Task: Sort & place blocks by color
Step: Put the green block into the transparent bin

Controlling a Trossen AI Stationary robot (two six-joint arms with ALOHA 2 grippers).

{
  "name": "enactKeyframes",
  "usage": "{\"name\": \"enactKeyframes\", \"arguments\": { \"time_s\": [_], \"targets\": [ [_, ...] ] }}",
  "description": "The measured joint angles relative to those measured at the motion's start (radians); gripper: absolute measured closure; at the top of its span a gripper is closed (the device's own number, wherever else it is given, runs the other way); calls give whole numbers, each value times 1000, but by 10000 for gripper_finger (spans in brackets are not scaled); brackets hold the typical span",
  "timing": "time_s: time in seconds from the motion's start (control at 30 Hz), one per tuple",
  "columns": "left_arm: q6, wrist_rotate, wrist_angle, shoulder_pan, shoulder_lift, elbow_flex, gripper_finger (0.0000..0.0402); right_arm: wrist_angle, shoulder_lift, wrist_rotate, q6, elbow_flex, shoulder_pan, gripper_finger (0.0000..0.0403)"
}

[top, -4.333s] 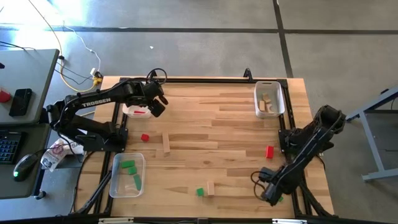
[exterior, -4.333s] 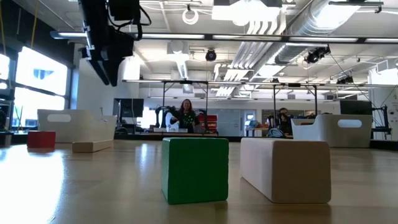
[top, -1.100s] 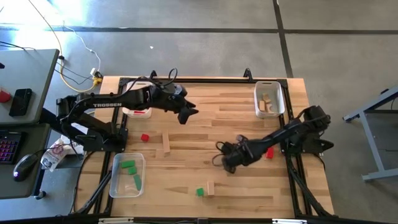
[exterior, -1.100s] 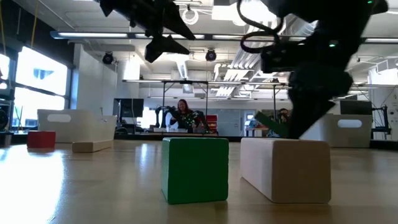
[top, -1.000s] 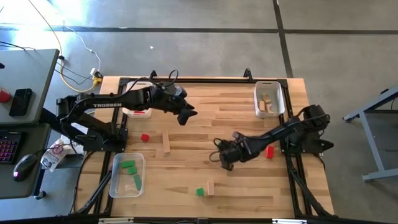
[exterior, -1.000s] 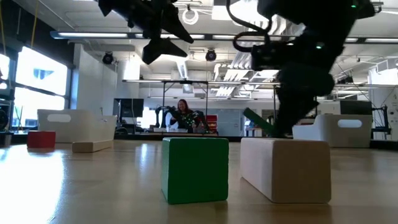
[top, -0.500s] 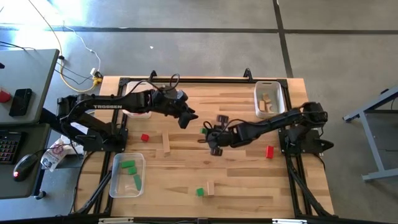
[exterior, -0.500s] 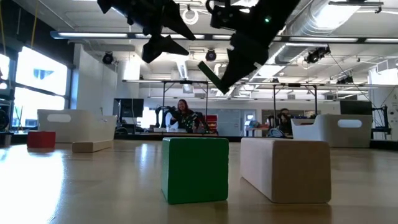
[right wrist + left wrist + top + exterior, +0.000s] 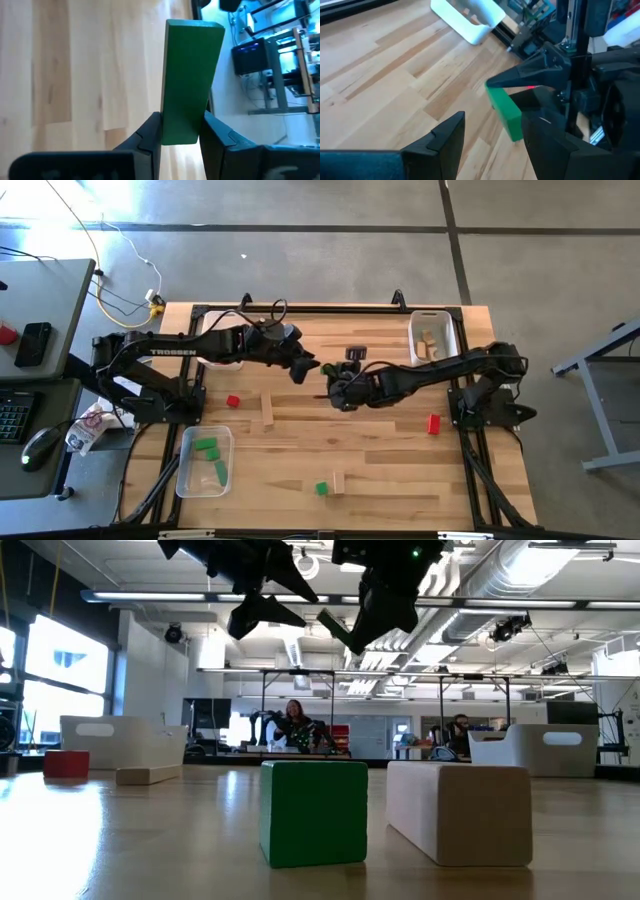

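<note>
While both arms are raised above the middle of the table (image 9: 380, 450), their tips are brought close together just left of centre in the high view. Across that view the wooden table is spread, with a white tray (image 9: 433, 338) holding light wood blocks at the upper right and a clear tray (image 9: 205, 461) holding green blocks (image 9: 206, 447) at the lower left. A third tray, at the upper left beneath the left arm, is largely hidden, so its contents can only be guessed as red.

The right end effector (image 9: 330, 392) is seen closed narrowly on a long green block (image 9: 191, 75), which is gripped at one end and held clear of the table, sticking out beyond the fingers. The left end effector (image 9: 306, 369) is held with its fingers parted and nothing between them; in the left wrist view the same green block is seen just beyond its fingers (image 9: 445, 137).

Loose blocks are left on the table: a long wood block (image 9: 267, 411) beside a small red block (image 9: 233, 401) at centre left, a red block (image 9: 433, 423) at the right, and a green cube (image 9: 313, 812) just beside a wood block (image 9: 459, 811) at the lower centre.
</note>
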Motion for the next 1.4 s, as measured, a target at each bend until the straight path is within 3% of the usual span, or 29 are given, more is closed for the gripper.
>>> {"name": "enactKeyframes", "arguments": {
  "time_s": [0.53,1.17,1.4],
  "targets": [
    [-28,0,71,0,0,0,220,4,0,104,-139,45,-16,329],
    [0,-19,87,24,0,0,221,178,0,98,-214,46,-60,329],
    [57,-19,87,23,0,0,258,228,0,69,-265,46,-60,329]
  ]
}}
